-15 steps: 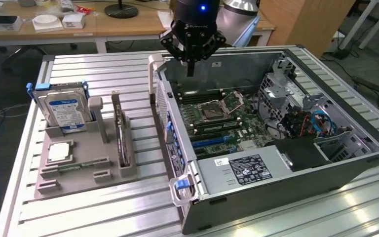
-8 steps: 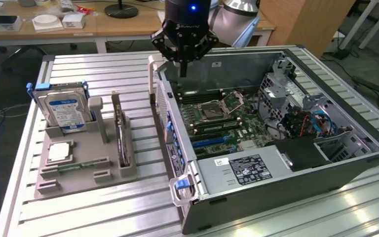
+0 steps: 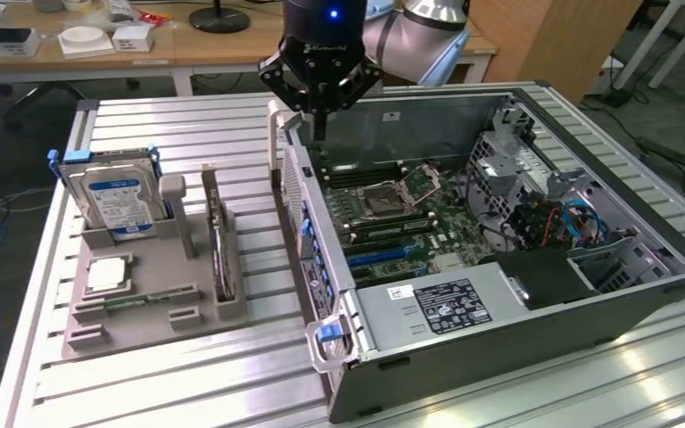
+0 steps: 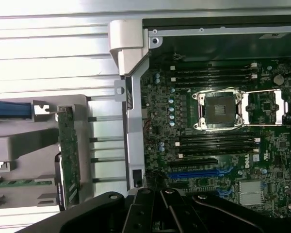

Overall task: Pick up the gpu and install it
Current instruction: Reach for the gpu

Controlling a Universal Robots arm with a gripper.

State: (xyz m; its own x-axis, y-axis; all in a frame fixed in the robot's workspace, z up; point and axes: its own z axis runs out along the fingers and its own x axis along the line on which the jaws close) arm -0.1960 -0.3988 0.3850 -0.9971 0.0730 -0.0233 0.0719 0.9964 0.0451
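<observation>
gpu (image 3: 218, 245) was found standing on its long edge in a slot of the grey holder (image 3: 140, 325), on the holder side nearest the computer case (image 3: 533, 330). Its long axis was laid along the slot. In the exterior view it ran from the far side of the desk (image 3: 176, 134) toward the near side, roughly parallel to the case's side wall. The flat faces were turned toward the exterior view's left and right. It was not gripped.

The hard drive (image 3: 117, 201) was held upright at the holder's far corner on the exterior view's left, apart from the gpu. The memory stick (image 3: 128, 303) was laid flat in the holder, nearer the camera.

The hand (image 3: 317, 129) was hung above the far end of the case wall that faces the holder, well apart from the gpu. It was fully shut on nothing.

In the wrist view the motherboard (image 4: 218, 145) was seen inside the open case.
</observation>
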